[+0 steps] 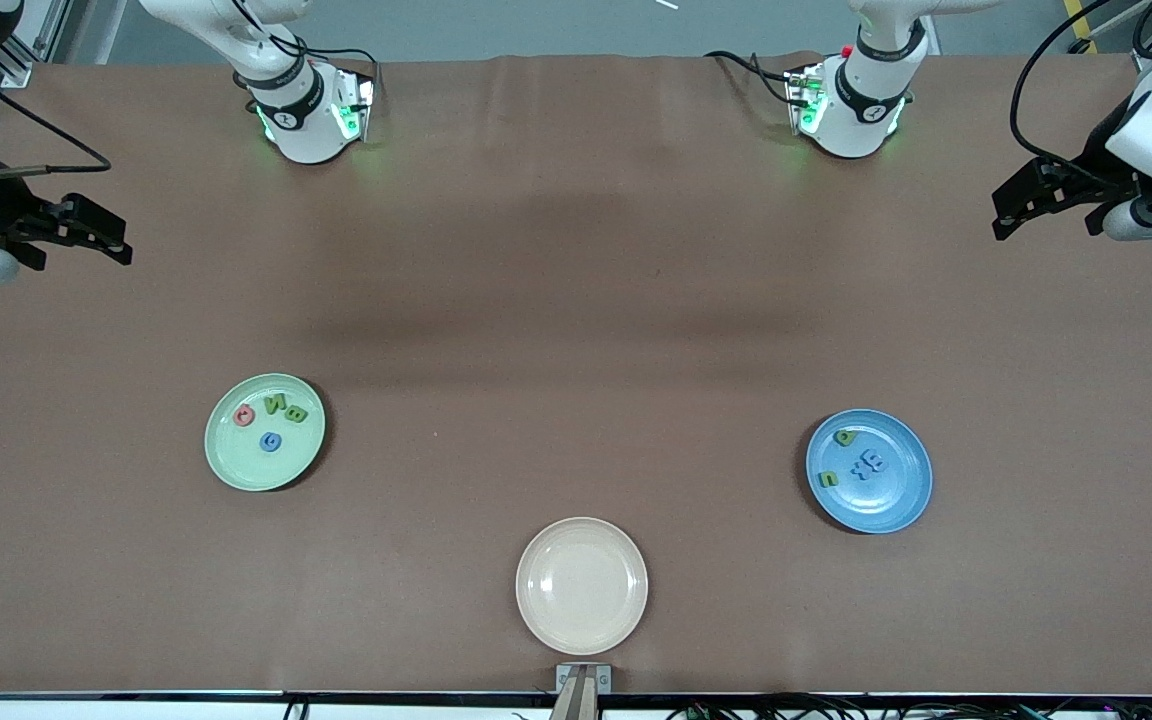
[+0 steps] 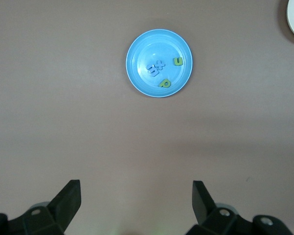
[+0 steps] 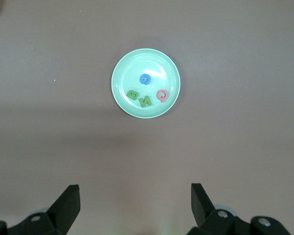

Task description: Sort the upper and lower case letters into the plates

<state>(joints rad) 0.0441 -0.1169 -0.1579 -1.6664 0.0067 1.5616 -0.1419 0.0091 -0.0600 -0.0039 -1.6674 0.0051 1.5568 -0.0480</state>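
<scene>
1. Both grippers hang wide open and empty over bare table at its ends, the left gripper (image 1: 1041, 205) at its own end, the right gripper (image 1: 86, 235) likewise; each arm looks parked, likely because sorting seems finished.
2. Nearest the front camera sits the cream plate (image 1: 582, 585), with nothing on it.
3. Farther off, toward the left arm's end, the blue plate (image 1: 869, 470) holds lower-case pieces: green p (image 1: 845, 437), green u (image 1: 827, 479), blue x and m (image 1: 869, 464) touching.
4. Toward the right arm's end, the pale green plate (image 1: 265, 432) holds capitals: pink Q (image 1: 244, 415), green N (image 1: 273, 404), green B (image 1: 296, 414), blue G (image 1: 270, 441).
</scene>
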